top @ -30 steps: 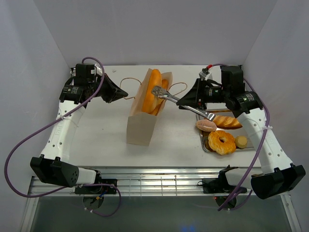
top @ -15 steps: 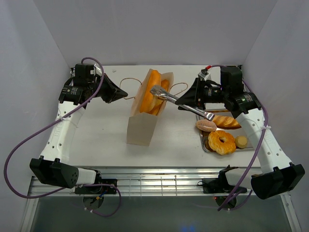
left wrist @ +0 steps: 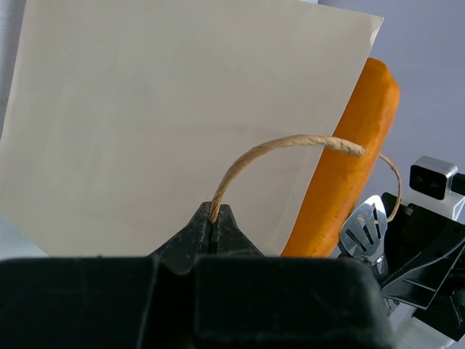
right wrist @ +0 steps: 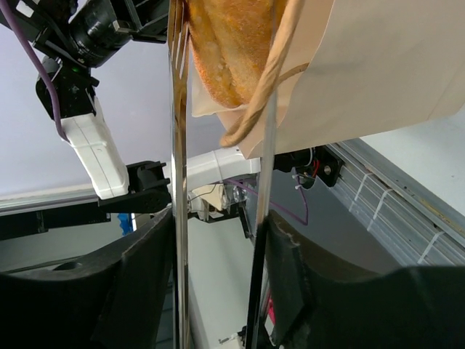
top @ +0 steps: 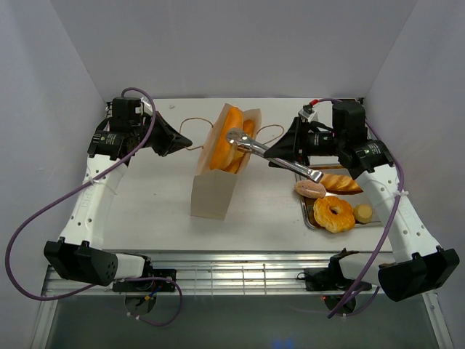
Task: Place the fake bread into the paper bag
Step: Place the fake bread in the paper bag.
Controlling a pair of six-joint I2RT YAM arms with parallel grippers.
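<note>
tray: closest to you, on the right side of the table. It holds the ring bun, the pinkish bun, a ridged golden pastry and a small pale round one, so none of those are bagged yet.
paper bag: mid-table, well left of the tray, leaning with its mouth toward the far side.
right gripper: your fingers sit against the outside of both arms of the tongs, so you've got the tongs in hand. The arms stand spread apart in the right wrist view.
tongs tip: up at the bag's mouth. In the right wrist view the baguette shows between the two arms, but you can't tell whether they're touching it.
baguette: standing in the bag, top end poking out past the rim.
left gripper: clamped tight on the bag's cord handle on the left side. The left wrist view shows the cord pinched right between the closed tips.
</note>
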